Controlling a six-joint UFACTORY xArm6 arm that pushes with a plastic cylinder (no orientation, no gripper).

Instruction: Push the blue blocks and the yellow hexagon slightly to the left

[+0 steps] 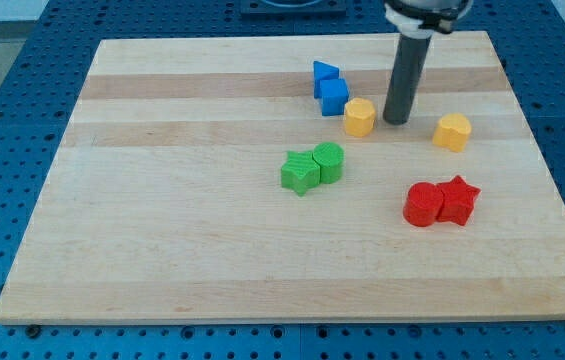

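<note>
A blue triangular block (324, 75) and a blue cube (334, 97) sit touching each other at the upper middle of the wooden board (162, 200). A yellow hexagon (359, 117) lies just below and right of the blue cube, close to it. My tip (396, 120) rests on the board just to the right of the yellow hexagon, a small gap away. The rod rises straight up from there to the view's top.
A second yellow block (452, 131), heart-like, lies right of my tip. A green star (300, 172) and green cylinder (329, 162) touch at the middle. A red cylinder (422, 205) and red star (457, 200) touch at lower right.
</note>
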